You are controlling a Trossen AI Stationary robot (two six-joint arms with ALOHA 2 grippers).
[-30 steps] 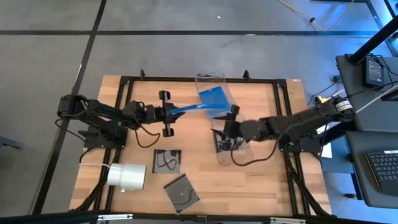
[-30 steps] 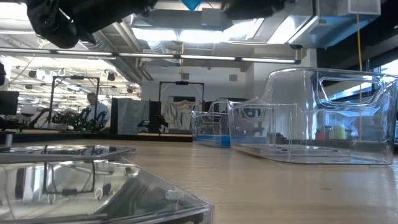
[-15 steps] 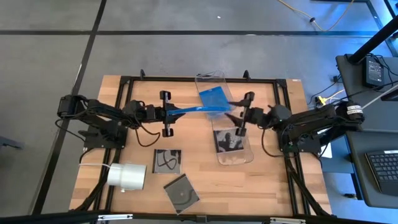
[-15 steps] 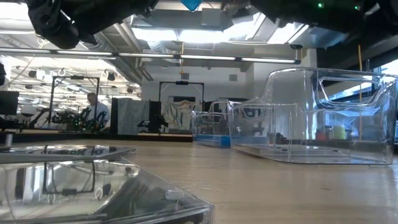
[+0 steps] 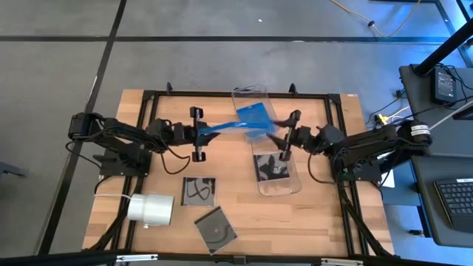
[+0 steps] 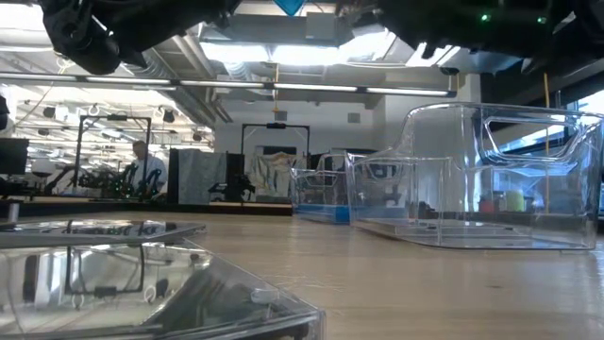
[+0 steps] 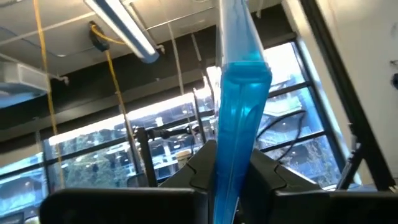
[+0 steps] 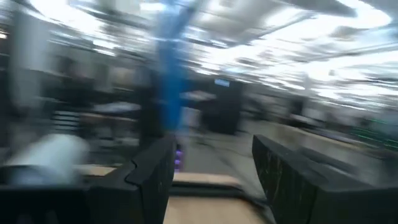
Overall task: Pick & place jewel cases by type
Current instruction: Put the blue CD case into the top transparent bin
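1. The left gripper (image 5: 208, 133) hangs above the middle of the bench (image 5: 148, 177), its jaws closed on the edge of a translucent blue jewel case (image 5: 229, 129) that sticks out to the right, lifted clear of the wood.
2. In the left wrist view the same blue jewel case (image 7: 235, 118) stands edge-on between the two dark fingers (image 7: 202, 165), clamped at its lower end.
3. The free end of that case reaches toward the far clear bin (image 5: 255, 111), where another blue case (image 5: 255, 116) lies inside.
4. The right gripper (image 5: 284, 138) hovers right of centre, just beside the tip of the held case, with its jaws apart and nothing between them.
5. The right wrist view is blurred; it shows the two spread fingers (image 8: 149, 180) and a blue streak beyond them.
6. Below the right gripper sits a second clear bin (image 5: 284, 185), nearer than the first, holding a dark case with a disc (image 5: 270, 166).
7. Two more dark cases lie on the bare wood at the near side: one flat (image 5: 199, 190) left of centre, one turned at an angle (image 5: 216, 230) closer to the near edge.
8. A white roll (image 5: 151, 210) rests at the near left, just left of the flat dark case.
9. The low view shows both clear bins standing on the bench (image 6: 377, 274), with a person (image 6: 143, 168) far off in the room.
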